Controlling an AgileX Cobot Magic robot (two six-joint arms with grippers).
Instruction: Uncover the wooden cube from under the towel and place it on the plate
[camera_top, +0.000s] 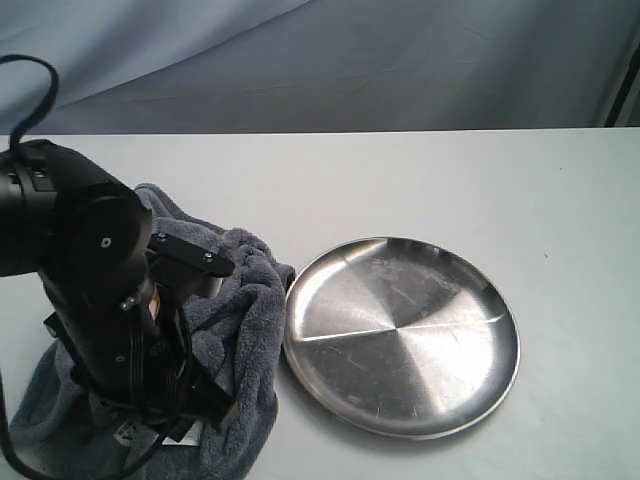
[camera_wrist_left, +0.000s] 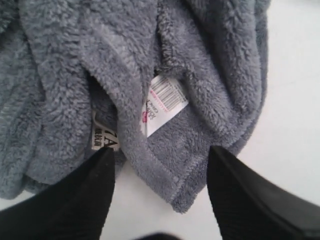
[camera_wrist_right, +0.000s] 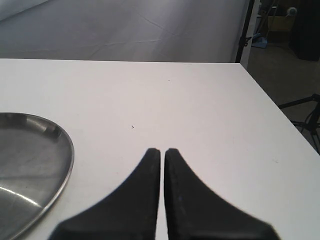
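Observation:
The grey-blue towel (camera_top: 240, 300) lies bunched at the front left of the white table, partly hidden by my left arm. In the left wrist view the towel (camera_wrist_left: 125, 75) fills much of the frame, showing white label tags (camera_wrist_left: 166, 102). My left gripper (camera_wrist_left: 160, 155) is open, its fingers straddling a towel corner just above the table. The steel plate (camera_top: 400, 335) sits bare to the right of the towel, and its rim (camera_wrist_right: 60, 150) shows in the right wrist view. My right gripper (camera_wrist_right: 162, 151) is shut on nothing, beyond the plate's edge. The wooden cube is hidden.
The table's right edge (camera_wrist_right: 280, 105) drops off to a floor with a stand and boxes. A grey backdrop hangs behind the table. A black cable (camera_top: 35, 85) loops above the left arm.

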